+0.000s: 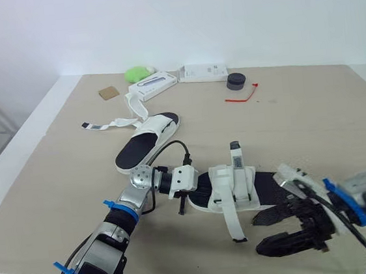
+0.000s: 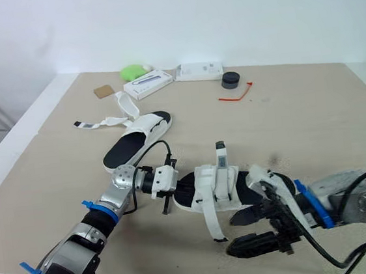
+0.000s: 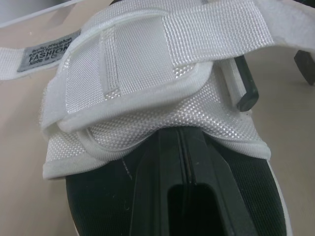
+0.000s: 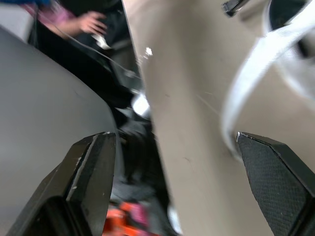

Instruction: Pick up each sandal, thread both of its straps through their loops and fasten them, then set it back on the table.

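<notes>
Now, our left gripper point(image 3: 183, 143) closed against the near sandal point(image 1: 234, 185), right gripper point(image 1: 279, 229) spread open by the desk's point(image 1: 299, 118) front edge.

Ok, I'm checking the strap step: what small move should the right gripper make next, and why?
Probably ease the right gripper toward the loose strap and close on its end. It is open beside the near sandal, and that strap trails unfastened across the table just ahead of it.

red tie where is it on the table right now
In the left eye view the red tie lies on the far part of the table, slightly right of centre, just on the robot's side of the small black round cap.
</notes>
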{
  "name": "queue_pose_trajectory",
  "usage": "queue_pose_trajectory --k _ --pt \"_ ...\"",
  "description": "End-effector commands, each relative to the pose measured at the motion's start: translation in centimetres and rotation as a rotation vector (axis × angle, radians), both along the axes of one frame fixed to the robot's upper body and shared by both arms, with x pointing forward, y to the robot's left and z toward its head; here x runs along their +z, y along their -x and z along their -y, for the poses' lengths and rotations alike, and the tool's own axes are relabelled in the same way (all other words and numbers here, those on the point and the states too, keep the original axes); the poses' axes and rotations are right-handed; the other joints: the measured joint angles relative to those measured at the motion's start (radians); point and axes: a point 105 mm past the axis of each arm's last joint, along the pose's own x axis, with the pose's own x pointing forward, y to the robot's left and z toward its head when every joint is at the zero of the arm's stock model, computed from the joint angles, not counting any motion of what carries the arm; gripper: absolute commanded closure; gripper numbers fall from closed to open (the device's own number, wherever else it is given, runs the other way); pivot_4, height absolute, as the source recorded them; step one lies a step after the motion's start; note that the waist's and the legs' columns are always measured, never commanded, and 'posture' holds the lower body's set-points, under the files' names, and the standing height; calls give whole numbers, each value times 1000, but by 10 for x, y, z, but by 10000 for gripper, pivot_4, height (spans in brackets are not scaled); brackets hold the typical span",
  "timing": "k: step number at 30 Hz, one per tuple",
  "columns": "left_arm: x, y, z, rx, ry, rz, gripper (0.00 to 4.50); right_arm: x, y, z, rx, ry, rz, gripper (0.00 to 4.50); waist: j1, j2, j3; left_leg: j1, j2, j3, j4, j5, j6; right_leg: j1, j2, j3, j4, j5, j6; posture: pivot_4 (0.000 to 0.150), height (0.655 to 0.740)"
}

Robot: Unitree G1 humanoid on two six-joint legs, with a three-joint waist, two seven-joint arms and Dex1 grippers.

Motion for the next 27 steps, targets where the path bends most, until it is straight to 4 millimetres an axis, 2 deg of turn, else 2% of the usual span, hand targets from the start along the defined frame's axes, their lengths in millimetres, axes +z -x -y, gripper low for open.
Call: queue_pose_trajectory --k 1,3,9,15,20,27 --pt "-71 23 -26 18 -262 -198 45000 -3 2 -8 -23 1 -90 2872 1 0 0 0 0 0 0 0 0 0 0 0 0 0 0 1500 7400" --pt "-71 22 -26 19 -262 -197 45000 -1 2 -12 -28 -2 -108 2872 1 0 0 -2 -1 -2 0 0 0 -1 2 0 0 2 4 1500 7400" --pt "-69 23 -22 18 -254 -196 45000 -6 -5 -17 -34 59 -67 2872 1 1 0 -3 0 -5 0 0 1 -2 5 0 0 0 1 1500 7400" --pt "-70 24 -24 19 -256 -197 45000 -2 -14 -9 -64 78 -51 2872 1 2 -1 -4 0 -5 0 0 1 -2 5 0 0 0 0 1500 7400" --pt "-70 24 -24 20 -255 -198 45000 3 -31 0 -114 82 -33 2872 1 3 -1 -4 0 -6 0 0 1 -3 5 0 0 0 0 1500 7400" --pt "-70 23 -25 27 -253 -199 45000 -3 -11 -16 -1 92 -77 2872 1 4 -2 -6 0 -7 0 1 1 -3 5 -1 0 0 1 1500 7400"
